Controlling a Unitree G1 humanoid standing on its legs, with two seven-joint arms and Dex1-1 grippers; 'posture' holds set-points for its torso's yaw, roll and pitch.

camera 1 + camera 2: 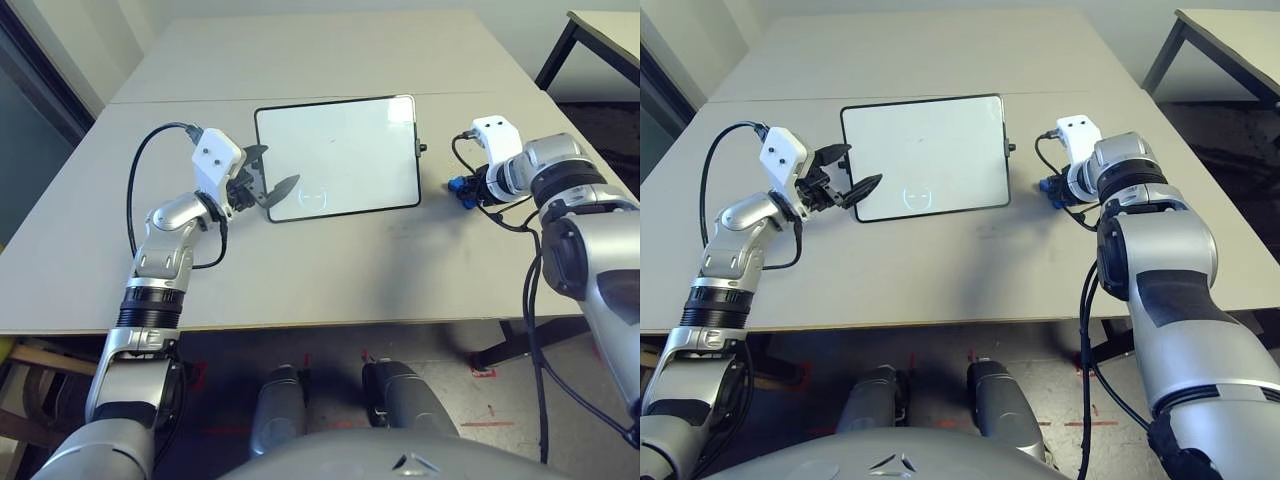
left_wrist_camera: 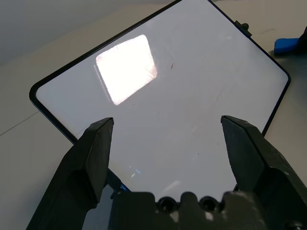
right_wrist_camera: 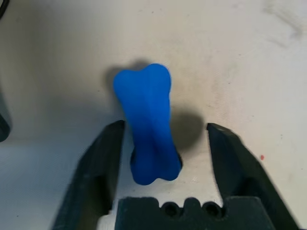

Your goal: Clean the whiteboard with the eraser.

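The whiteboard [image 1: 338,155], a white rectangle in a thin dark frame, stands mid-table [image 1: 300,280], nearly clean. Beside its right edge the small blue bone-shaped eraser [image 3: 147,123] rests on the table between the right gripper's [image 3: 163,143] spread fingers, ungripped. At the board's left near corner the left gripper [image 2: 168,143] stands wide open, empty.

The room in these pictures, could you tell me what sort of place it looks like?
Probably an office or lab workroom: a plain grey table bearing a whiteboard, a second dark-legged table behind, and red tape marks on the floor.
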